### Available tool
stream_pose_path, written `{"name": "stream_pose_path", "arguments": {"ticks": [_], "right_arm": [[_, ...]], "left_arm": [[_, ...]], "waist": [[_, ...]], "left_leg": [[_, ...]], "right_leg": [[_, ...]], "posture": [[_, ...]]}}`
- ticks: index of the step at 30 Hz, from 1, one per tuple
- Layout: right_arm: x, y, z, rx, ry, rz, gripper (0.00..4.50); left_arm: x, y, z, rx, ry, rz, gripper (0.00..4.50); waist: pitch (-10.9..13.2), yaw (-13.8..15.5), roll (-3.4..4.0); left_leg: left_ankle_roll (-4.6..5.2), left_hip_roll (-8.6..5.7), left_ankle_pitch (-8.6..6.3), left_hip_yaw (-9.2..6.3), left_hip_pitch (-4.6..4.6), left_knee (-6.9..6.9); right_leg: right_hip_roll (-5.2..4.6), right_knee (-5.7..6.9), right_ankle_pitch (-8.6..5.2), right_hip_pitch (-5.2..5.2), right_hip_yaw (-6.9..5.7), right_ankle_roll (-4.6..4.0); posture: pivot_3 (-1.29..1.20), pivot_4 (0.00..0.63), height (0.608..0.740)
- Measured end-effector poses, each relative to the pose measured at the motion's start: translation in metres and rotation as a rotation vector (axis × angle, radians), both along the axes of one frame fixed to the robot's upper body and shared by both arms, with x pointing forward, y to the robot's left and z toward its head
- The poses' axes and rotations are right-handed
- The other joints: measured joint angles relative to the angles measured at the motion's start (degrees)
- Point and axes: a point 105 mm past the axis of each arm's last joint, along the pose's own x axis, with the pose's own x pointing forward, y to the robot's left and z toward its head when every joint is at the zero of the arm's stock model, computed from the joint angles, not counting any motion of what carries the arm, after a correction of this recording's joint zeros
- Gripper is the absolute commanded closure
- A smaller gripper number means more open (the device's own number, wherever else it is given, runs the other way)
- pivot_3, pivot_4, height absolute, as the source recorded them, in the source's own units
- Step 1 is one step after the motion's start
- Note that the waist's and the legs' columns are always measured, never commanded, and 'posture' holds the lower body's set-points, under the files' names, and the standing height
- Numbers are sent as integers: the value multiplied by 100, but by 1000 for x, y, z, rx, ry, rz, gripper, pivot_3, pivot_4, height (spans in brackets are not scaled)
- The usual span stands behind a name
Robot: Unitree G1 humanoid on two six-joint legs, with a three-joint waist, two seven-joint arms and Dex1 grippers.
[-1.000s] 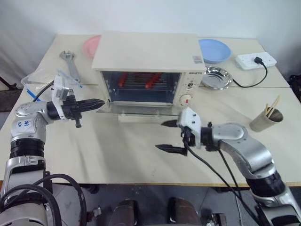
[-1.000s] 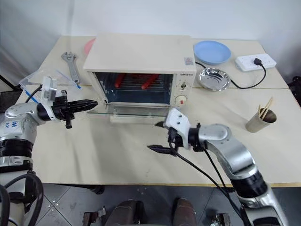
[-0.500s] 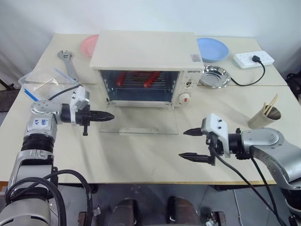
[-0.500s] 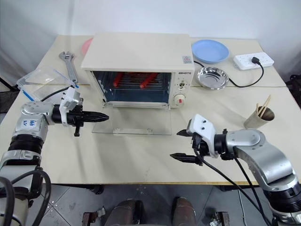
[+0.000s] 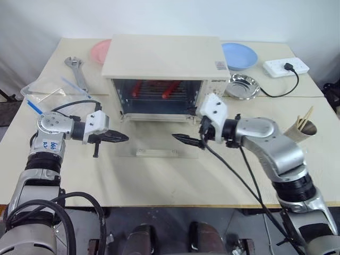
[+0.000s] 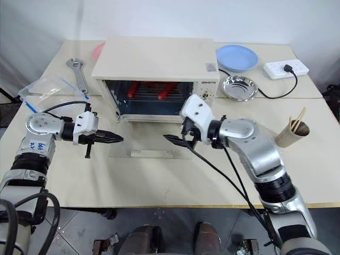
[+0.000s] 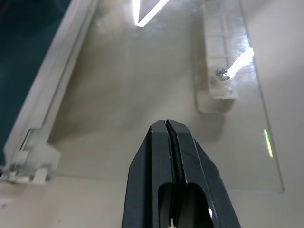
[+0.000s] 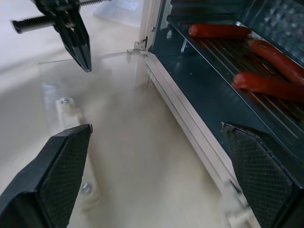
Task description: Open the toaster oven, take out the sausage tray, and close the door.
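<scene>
The cream-white toaster oven (image 5: 164, 64) stands mid-table with its glass door (image 5: 159, 142) folded down flat and the bar handle (image 5: 156, 153) toward me. Inside, the sausage tray (image 8: 247, 61) sits on its rack holding three red sausages (image 8: 218, 31). My left gripper (image 5: 121, 138) is shut and empty, its tip over the door's left edge, also seen in the left wrist view (image 7: 166, 124). My right gripper (image 6: 178, 132) is wide open and empty above the door's right side, pointing left across the front of the oven.
A wrench (image 5: 77, 71) and a clear plastic box (image 5: 45, 87) lie at the left. A pink plate (image 5: 101, 50) sits behind the oven. A blue plate (image 5: 239, 54), steel bowl (image 5: 243, 87), power strip (image 5: 287, 66) and cup of sticks (image 5: 300, 133) are at the right.
The door has dropped flat onto the table. My right gripper swung up and left from the front of the table to the oven mouth. The left gripper sank a little and rolled.
</scene>
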Motion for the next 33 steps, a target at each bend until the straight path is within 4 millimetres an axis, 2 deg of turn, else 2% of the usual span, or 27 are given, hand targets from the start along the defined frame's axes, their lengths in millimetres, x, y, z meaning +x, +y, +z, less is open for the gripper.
{"name": "stream_pose_path", "arguments": {"ticks": [2,5,6,8,10,13,18,21,29,33], "right_arm": [[8,6,-2,-16,-28,-24,0],[22,27,-1,-41,-85,-63,0],[26,30,-2,-54,-96,-76,0],[40,34,-4,-115,-141,-130,0],[60,35,-2,-156,-200,-217,0],[75,43,0,-202,-289,-268,0],[93,45,7,-283,-430,-331,0],[99,46,4,-327,-475,-344,0],[107,52,-3,-482,-619,-346,0],[108,57,-6,-543,-651,-339,820]], "left_arm": [[-1,2,0,-46,-22,35,4485],[-7,0,-5,-213,-44,116,4485],[-7,-5,-6,-255,-41,125,4312],[-12,-1,0,-378,-72,199,3903],[-24,3,9,-544,-124,278,3309],[-34,-2,15,-699,-190,358,2320],[-47,8,29,-851,-297,521,910],[-54,12,29,-894,-317,592,30],[-62,19,26,-983,-291,729,30],[-61,19,28,-1007,-268,737,0]], "waist": [[0,-12,0],[0,-137,0],[1,-142,-1],[0,-202,-3],[0,-274,-2],[0,-271,-3],[0,-254,-3],[0,-260,-3],[0,-265,-3],[0,-269,-3]], "left_leg": [[0,0,0,0,-1,2],[-4,2,3,-10,-8,4],[-7,2,4,-10,-11,4],[-7,2,4,-20,-7,-3],[-7,0,4,-37,-2,-5],[-9,2,5,-46,-5,1],[-10,0,7,-54,-6,3],[-11,1,7,-55,-6,-1],[-13,3,8,-53,-5,1],[-14,3,9,-53,-5,-2]], "right_leg": [[-1,5,0,-3,1,0],[-6,31,0,-28,6,0],[-6,38,0,-30,2,0],[-11,40,0,-36,5,0],[-18,43,0,-33,5,0],[-15,43,0,-31,4,-1],[-15,41,0,-25,5,-1],[-13,41,0,-26,4,-1],[-11,39,0,-25,6,-1],[-10,39,0,-26,5,-2]], "posture": [[0,150,740],[0,150,740],[0,150,740],[0,150,740],[0,150,740],[0,150,740],[0,150,740],[0,150,740],[0,150,740],[0,150,740]]}}
